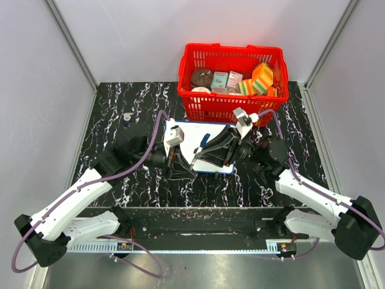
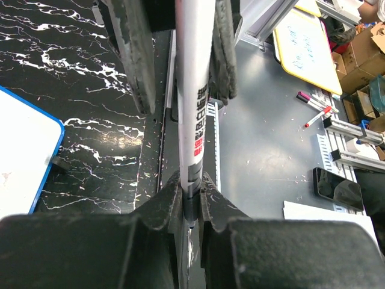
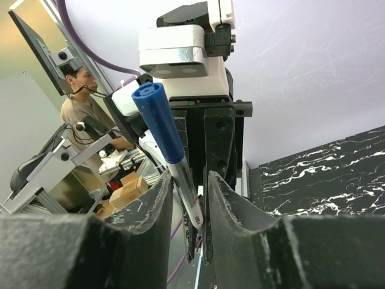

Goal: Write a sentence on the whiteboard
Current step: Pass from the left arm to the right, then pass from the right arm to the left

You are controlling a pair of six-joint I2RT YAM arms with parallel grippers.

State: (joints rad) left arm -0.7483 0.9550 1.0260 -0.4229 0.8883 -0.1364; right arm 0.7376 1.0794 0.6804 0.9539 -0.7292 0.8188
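Table (image 1: 258, 180): whiteboard (image 1: 192, 135) under L gripper (image 2: 191, 195) clamping marker (image 2: 192, 120); R gripper (image 3: 191, 183) maybe gripping it too.

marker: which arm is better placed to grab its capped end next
Right. The left gripper is shut on the marker, while the right gripper is open with its fingers either side of it just under the blue cap, so it likely only needs to close.

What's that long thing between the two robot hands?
A marker with a blue cap. The left gripper is shut on it; the right wrist view shows the right gripper open around it.
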